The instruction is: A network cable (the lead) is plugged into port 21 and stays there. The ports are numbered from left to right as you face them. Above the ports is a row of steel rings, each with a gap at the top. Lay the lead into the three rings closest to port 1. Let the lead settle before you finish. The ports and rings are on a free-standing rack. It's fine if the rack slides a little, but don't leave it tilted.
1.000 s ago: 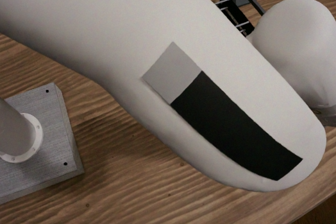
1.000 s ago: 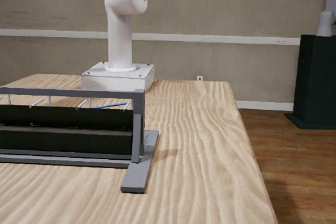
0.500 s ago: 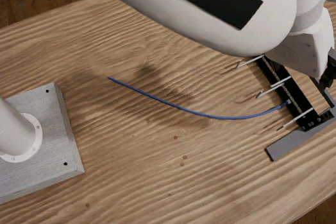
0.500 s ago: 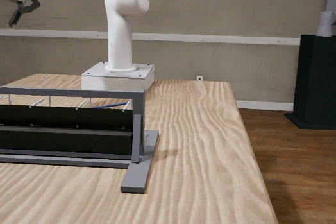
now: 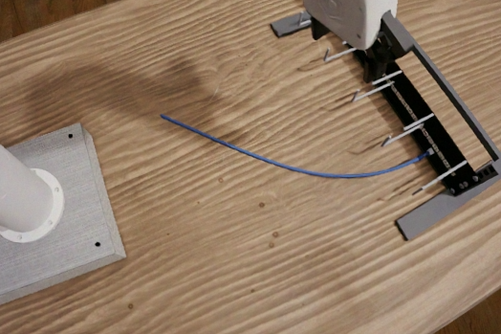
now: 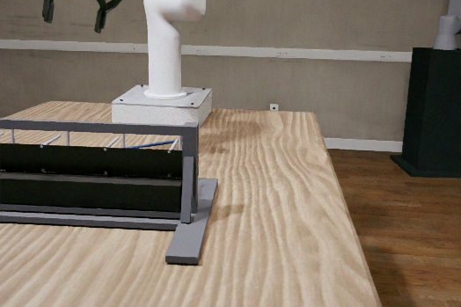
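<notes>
The blue lead (image 5: 287, 167) lies loose on the table. Its plug sits in a port (image 5: 428, 152) near the near end of the black and grey rack (image 5: 421, 123). Its free end (image 5: 163, 116) lies far out to the left. Several steel rings (image 5: 370, 92) stick out along the rack, and none holds the lead. My gripper (image 5: 351, 44) is open and empty, high above the far end of the rack and hiding that end. In the exterior view the gripper (image 6: 73, 17) hangs well above the rack (image 6: 97, 171), and a short piece of the lead (image 6: 151, 143) shows behind the frame.
The arm's grey base plinth (image 5: 53, 205) stands at the table's left, and it also shows in the exterior view (image 6: 163, 106). The rack's grey foot (image 6: 191, 223) rests flat on the table. A black pedestal (image 6: 433, 113) stands on the floor beyond the table's edge.
</notes>
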Controlling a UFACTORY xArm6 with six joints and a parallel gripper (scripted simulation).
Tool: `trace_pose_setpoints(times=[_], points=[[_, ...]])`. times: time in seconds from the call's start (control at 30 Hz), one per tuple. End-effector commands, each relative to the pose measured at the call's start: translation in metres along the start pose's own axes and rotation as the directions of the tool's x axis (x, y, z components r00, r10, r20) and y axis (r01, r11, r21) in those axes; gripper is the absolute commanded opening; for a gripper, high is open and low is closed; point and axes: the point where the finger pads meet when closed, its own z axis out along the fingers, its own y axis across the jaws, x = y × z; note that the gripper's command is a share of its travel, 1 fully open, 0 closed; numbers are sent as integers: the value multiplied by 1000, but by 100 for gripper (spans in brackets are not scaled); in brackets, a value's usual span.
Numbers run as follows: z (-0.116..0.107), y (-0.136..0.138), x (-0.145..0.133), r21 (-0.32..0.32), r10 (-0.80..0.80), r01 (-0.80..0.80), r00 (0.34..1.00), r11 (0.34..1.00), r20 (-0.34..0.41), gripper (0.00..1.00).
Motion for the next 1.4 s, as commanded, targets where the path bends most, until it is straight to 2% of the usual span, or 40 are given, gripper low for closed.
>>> trace_pose_setpoints(times=[0.0, 0.17, 0.23, 0.3, 0.33, 0.53, 0.73, 0.8, 0.87, 0.97, 1.13, 1.17, 1.3, 1.37], points=[[-14, -39, -19, 63, 42, -47, 997, 997, 72, 100], [-30, -85, -46, 129, 68, -90, 984, 988, 166, 100], [-30, -85, -46, 129, 68, -90, 984, 988, 166, 100], [-36, -108, -64, 154, 106, -143, 969, 978, 224, 100], [-27, -105, -67, 136, 190, -225, 954, 965, 232, 100], [-2, -97, -74, 88, 397, -429, 884, 899, 248, 100], [23, -88, -85, 34, 600, -627, 759, 778, 253, 100], [23, -88, -85, 34, 600, -627, 759, 778, 253, 100], [36, -84, -92, 6, 696, -720, 673, 694, 251, 100], [46, -80, -98, -17, 765, -787, 595, 617, 247, 100], [65, -74, -110, -58, 873, -890, 428, 452, 233, 100], [65, -74, -110, -58, 873, -890, 428, 452, 233, 100], [77, -70, -119, -83, 926, -940, 307, 332, 220, 100], [77, -70, -119, -83, 926, -940, 307, 332, 220, 100]])
